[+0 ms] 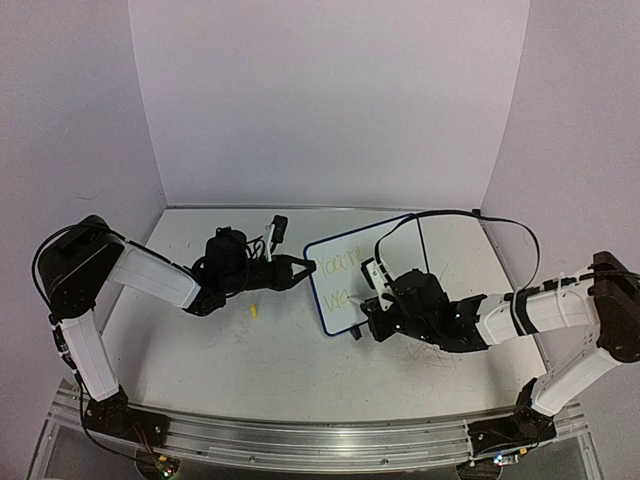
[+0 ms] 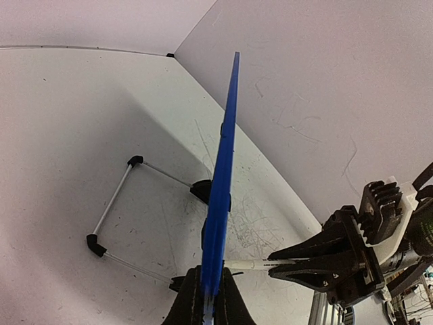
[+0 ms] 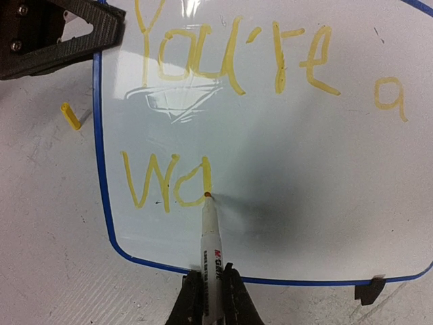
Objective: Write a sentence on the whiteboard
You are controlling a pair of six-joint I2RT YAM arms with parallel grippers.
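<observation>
White tabletop (image 1: 200,350); whiteboard (image 1: 345,285) stands propped on its long edge.

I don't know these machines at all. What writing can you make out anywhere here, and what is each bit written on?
"You're a": top line of the sentence, in yellow on the whiteboard.
"Wa": second line on the same board, with the tip of the marker touching the end of it.
Red print on the marker's barrel: too blurred to read.
Top view: "You're" and "Wa" on the board, faint but readable; left wrist view: no readable text.

White links, black joints, cables; left claw (image 1: 303,268), right claw (image 3: 206,301) black.
</observation>
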